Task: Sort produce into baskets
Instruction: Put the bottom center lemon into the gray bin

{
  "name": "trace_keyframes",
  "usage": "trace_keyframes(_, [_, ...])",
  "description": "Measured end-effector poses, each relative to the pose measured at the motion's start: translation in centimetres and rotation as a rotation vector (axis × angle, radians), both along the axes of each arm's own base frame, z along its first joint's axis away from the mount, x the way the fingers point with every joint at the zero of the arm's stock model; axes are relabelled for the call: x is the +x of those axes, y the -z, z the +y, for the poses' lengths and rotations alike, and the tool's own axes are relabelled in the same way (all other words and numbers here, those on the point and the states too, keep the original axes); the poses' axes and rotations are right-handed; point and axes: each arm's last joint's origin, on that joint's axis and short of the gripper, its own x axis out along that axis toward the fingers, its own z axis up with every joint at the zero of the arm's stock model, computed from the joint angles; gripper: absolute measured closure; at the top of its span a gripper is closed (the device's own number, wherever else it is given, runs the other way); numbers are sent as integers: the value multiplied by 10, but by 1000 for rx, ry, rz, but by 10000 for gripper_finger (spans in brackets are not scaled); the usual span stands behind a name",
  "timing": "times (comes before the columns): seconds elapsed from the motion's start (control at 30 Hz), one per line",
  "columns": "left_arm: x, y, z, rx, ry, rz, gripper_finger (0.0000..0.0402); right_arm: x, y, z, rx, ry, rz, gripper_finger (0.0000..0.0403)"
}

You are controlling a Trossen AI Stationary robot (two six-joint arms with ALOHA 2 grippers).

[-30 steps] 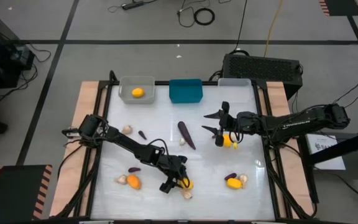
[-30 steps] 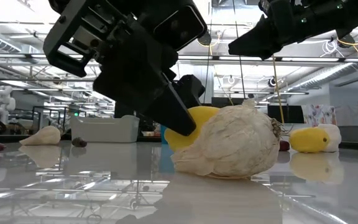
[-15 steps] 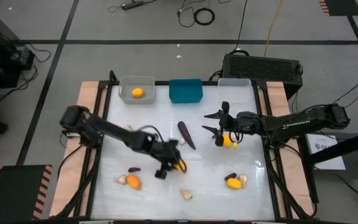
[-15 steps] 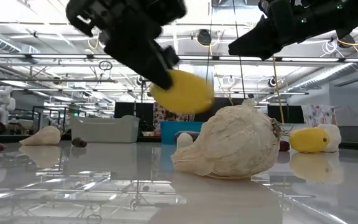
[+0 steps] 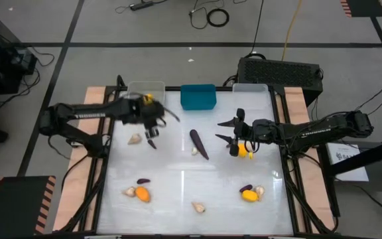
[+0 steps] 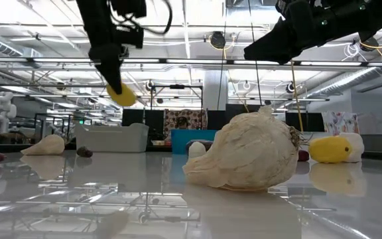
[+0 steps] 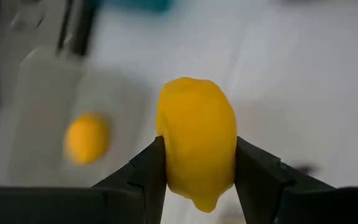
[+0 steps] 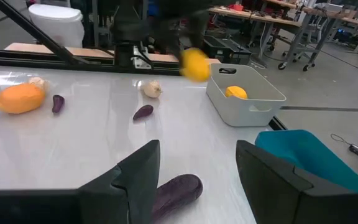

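The left gripper (image 7: pixel 194 180) is gripping a yellow oval fruit (image 7: pixel 196 140) between its two fingers, clear of the table surface. In the low view the fruit (image 6: pixel 122 95) is hanging at the fingertips, well above the white tabletop (image 6: pixel 178 192). From above, the gripper (image 5: pixel 148 114) is sitting at the near edge of the light grey basket (image 5: pixel 135 90). Beyond the held fruit, the wrist view is showing that basket with a second yellow fruit (image 7: pixel 87 138) lying inside it.

The right gripper (image 5: pixel 233 136) is waiting with its fingers spread apart and nothing between them. A large dark purple eggplant (image 5: pixel 199 143) is lying on the table just ahead of its fingertips, and another yellow fruit (image 5: pixel 243 150) is lying close beside the gripper.

The teal basket (image 5: pixel 198 96) is standing between the grey basket and the translucent white basket (image 5: pixel 251 88). A garlic bulb (image 6: pixel 241 151) is resting on the table, well apart from both grippers.
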Motion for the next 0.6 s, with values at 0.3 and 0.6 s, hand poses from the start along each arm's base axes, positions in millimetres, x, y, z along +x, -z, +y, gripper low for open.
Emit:
trace_keyframes(0.3, [-26, 0, 82, 46, -293, -73, 243, 0, 0, 0, -3, 0, 2, 200])
trace_keyframes(0.6, [-34, 11, 124, -68, -364, -200, 223, 0, 2, 0, -10, -2, 23, 200])
